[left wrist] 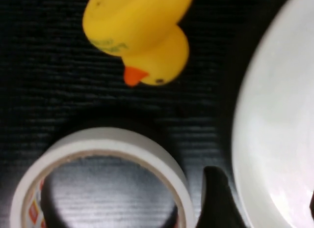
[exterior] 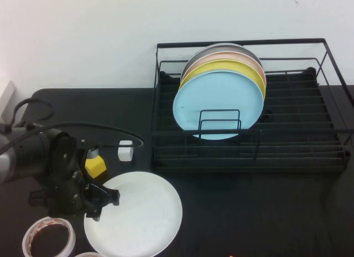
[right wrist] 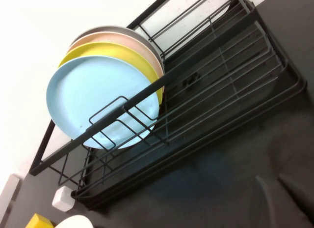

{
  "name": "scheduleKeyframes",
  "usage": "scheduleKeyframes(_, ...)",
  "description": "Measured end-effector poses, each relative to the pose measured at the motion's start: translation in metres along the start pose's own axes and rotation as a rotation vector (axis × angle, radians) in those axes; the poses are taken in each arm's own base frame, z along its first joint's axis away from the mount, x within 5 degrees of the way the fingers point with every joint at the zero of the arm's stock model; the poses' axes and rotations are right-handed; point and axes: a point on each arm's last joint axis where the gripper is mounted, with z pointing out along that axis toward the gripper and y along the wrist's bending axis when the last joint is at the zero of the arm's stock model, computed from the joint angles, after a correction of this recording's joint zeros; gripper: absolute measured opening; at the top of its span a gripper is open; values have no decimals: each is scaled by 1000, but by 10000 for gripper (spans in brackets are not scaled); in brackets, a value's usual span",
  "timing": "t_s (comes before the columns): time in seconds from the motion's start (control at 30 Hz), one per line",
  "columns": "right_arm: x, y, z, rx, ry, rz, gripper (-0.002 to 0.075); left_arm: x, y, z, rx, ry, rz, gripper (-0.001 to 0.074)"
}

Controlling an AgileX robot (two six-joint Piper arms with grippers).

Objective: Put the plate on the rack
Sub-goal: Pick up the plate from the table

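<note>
Plates in rack [exterior: 310,102]: four
White plate [exterior: 135,215] on table: one
Tape rolls [exterior: 48,237]: two
Rubber duck [exterior: 95,165]: one

The left arm comes in from the left edge of the table and bends down toward the near-left part. The left gripper [exterior: 105,199] is low at the left rim of the white plate [exterior: 144,218], its dark fingers [left wrist: 216,198] apart, one on each side of the rim. The right gripper [right wrist: 282,198] shows only as blurred finger tips in its own wrist view, in front of the rack [right wrist: 221,90].
</note>
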Motion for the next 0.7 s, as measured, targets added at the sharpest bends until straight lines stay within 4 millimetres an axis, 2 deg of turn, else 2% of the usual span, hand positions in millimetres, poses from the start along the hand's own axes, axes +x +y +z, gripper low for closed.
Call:
scheduleKeyframes(0.33, 0, 0, 0, 0, 0, -5, -2, -8, -3, 20, 28, -37, -21, 363)
scheduleKeyframes(0.53, 0, 0, 0, 0, 0, -8, -2, -8, -3, 37, 15, 1, -14, 361)
scheduleKeyframes(0.63, 0, 0, 0, 0, 0, -11, -2, -10, -4, 39, 14, 2, -14, 321)
scheduleKeyframes(0.7, 0, 0, 0, 0, 0, -14, -2, -10, -4, 41, 13, 6, -7, 250)
